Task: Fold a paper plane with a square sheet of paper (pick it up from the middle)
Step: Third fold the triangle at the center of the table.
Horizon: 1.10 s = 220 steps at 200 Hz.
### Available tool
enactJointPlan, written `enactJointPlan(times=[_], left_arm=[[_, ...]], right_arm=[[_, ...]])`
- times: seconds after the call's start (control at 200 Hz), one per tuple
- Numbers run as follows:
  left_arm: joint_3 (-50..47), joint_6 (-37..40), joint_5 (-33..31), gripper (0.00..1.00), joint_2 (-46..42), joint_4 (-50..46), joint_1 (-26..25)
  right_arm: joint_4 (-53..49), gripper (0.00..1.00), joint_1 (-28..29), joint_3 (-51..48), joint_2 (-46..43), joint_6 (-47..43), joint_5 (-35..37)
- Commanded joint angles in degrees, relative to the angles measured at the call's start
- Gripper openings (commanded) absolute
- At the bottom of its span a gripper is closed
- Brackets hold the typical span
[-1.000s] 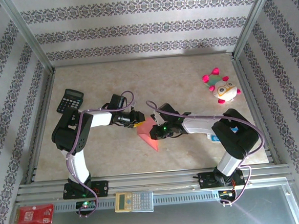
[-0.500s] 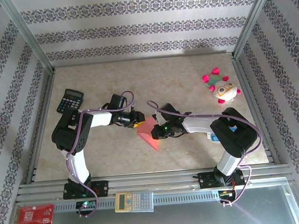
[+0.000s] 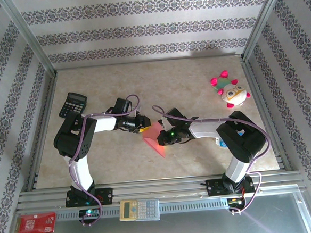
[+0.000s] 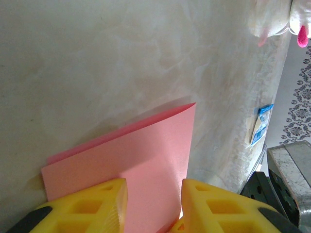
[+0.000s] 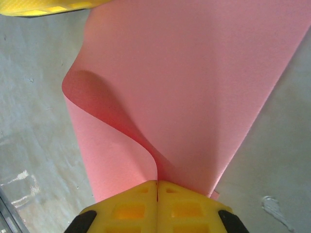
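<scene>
One square sheet of paper [image 3: 153, 136], salmon pink and doubled over on itself, lies in the middle of the table [image 3: 185, 77] between two grippers. The right gripper [image 5: 157, 184] has its jaws pressed together on the sheet's curled end. The left gripper [image 4: 153, 191] has its jaws narrowly parted with the other end running between them; I can't tell if they touch it. Two calculators are out: a black calculator [image 3: 72, 104] far left and a pale calculator [image 3: 139, 209] on the front rail. There's one red card [image 3: 35, 223] and one plush toy [image 3: 229, 91].
</scene>
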Motion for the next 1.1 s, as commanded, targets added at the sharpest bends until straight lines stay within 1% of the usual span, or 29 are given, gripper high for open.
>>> enactJointPlan(times=[0.0, 0.185, 0.545, 1.094], left_arm=[[-0.5, 1.9, -3.9, 0.36, 2.3, -4.9, -0.9], [0.0, 1.9, -3.8, 0.36, 2.2, -5.1, -0.9], [-0.2, 2.1, -3.9, 0.36, 2.8, -5.0, -1.0], [-0.4, 2.3, -3.7, 0.36, 2.9, -4.9, -1.1]], right_arm=[[0.4, 0.05, -0.7, -1.0, 1.0, -1.2, 0.5], [0.3, 0.04, -0.7, -1.8, 0.8, -1.3, 1.5], [-1.4, 0.04, -0.7, 0.4, 0.6, -2.3, 1.2], [-1.0, 0.04, -0.7, 1.6, 0.5, -1.7, 0.3]])
